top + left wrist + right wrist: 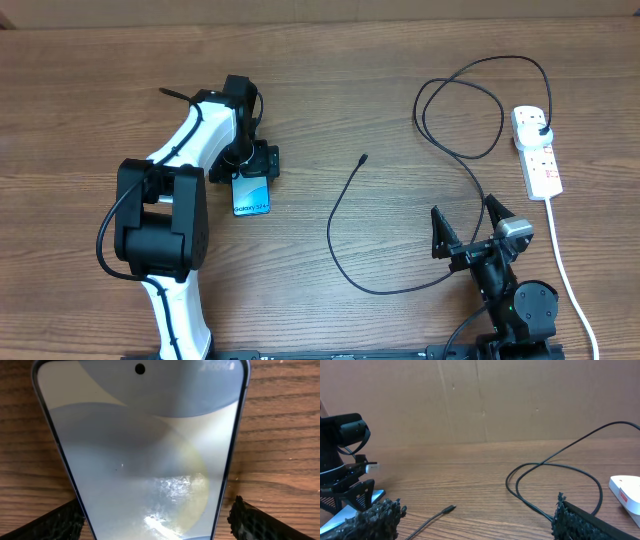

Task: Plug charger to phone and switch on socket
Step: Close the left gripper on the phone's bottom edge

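The phone (pixel 252 197) lies flat on the table with its blue screen lit. It fills the left wrist view (pixel 145 435). My left gripper (pixel 252 168) is over its far end, open, with one finger on each side (pixel 155 522) and a small gap to the phone's edges. The charger cable (pixel 345 255) runs in loops from its black plug (pixel 541 131), seated in the white socket (pixel 541 168), to its loose connector tip (pixel 363 158) on the table. My right gripper (pixel 470 232) is open and empty near the front edge. The tip (pixel 450 508) lies ahead of it (pixel 477 517).
The socket's thick white cord (pixel 562 265) runs down the right side past the right arm's base. Cable loops (pixel 545 485) lie between the right gripper and the socket (pixel 626 491). A brown cardboard wall (pixel 480 400) stands behind the table.
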